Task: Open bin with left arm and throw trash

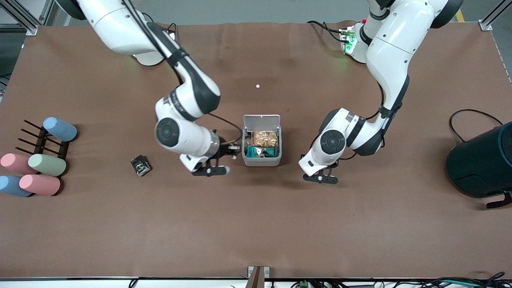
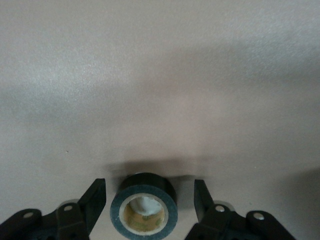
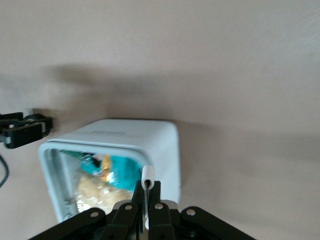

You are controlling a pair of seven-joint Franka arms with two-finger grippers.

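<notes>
With its white lid [image 1: 261, 121] raised, one bin [image 1: 261, 159] stands open at mid-table, between the two grippers; one tan snack packet [image 1: 262, 139] and one teal packet [image 1: 262, 151] lie inside it; the right gripper [image 1: 224, 160] hangs just beside the bin's wall toward the right arm's end, its fingers [image 3: 147, 197] pressed together on one thin pale loop [image 3: 146, 181]; the left gripper [image 1: 320, 179] is low over the cloth toward the left arm's end, its fingers [image 2: 95, 197] spread apart on either side of one black ring [image 2: 143, 210] with a pale core, touching neither side; one small black box [image 1: 140, 165] lies on the table [image 1: 256, 232] toward the right arm's end; five pastel cylinders [image 1: 47, 165] rest at one dark rack [image 1: 40, 138]; one dark teal cylinder [image 1: 482, 162] sits at the left arm's end.
</notes>
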